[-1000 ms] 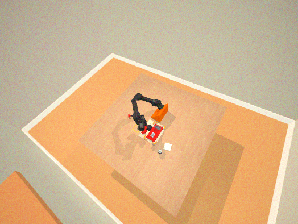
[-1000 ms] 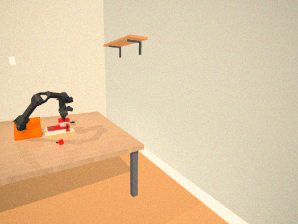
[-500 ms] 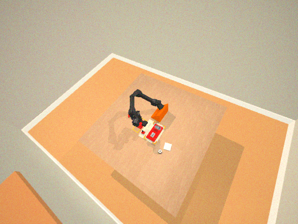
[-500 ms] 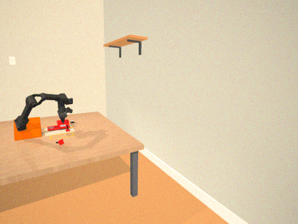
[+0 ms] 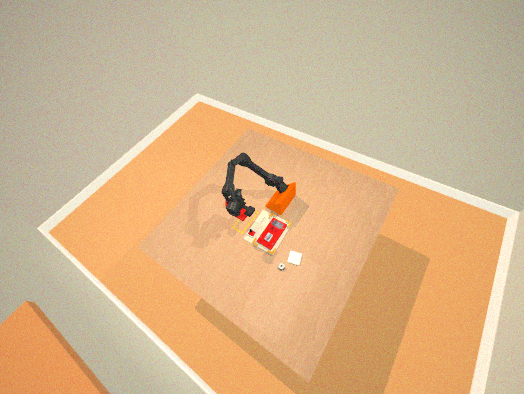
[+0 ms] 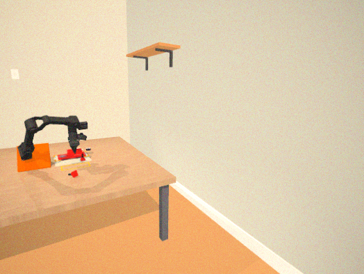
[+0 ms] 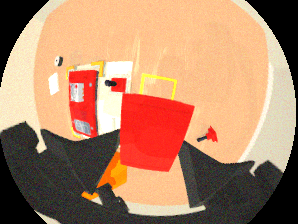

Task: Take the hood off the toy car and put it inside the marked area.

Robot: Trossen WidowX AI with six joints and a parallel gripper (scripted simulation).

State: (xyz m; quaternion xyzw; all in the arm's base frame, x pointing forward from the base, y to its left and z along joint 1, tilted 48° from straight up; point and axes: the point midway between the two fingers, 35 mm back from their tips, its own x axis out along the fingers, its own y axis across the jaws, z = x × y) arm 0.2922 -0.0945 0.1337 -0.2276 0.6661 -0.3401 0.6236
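The hood, a red panel (image 5: pixel 242 216) (image 6: pixel 79 151) (image 7: pixel 156 132), is held up above the table, off the car. My gripper (image 6: pixel 73 152) (image 7: pixel 150 136) is shut on it, with one dark finger at each side in the wrist view. The marked area, a yellow outline (image 5: pixel 238 231) (image 6: pixel 76 168) (image 7: pixel 160 77), lies beside the car; the hood hides its near part in the wrist view. The toy car (image 5: pixel 272 234) (image 6: pixel 62 157) (image 7: pixel 82 102) has a red body on a cream base. The hood's exact height is hard to tell.
A small red piece with a black peg (image 5: pixel 251 233) (image 7: pixel 119 85) is on the cream base. Another red piece (image 6: pixel 74 174) (image 7: pixel 212 135) lies beyond the outline. An orange block (image 5: pixel 282 199) (image 6: pixel 38 156) stands at the arm's base. A white square (image 5: pixel 295 258) (image 7: pixel 53 84) lies past the car.
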